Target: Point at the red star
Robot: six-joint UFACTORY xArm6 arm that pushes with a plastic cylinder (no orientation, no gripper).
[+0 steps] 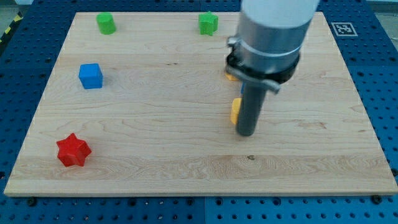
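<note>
Red star (73,150) lay at eight o'clock on the counter (155,124), well apart from my tip (247,133).
Looked light, rigid, apt to slide if nudged; needed pointing, not gripping. No hand fitted, nothing held; yellow block (236,111) just beside tip at nine o'clock.

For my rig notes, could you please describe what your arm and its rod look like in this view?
My arm enters from the view's top as a wide, light grey cylinder. Below it sits a black ring-shaped collar with a thin pale band. From there a straight, dark grey rod runs down to my tip. No cables or markings show.
</note>
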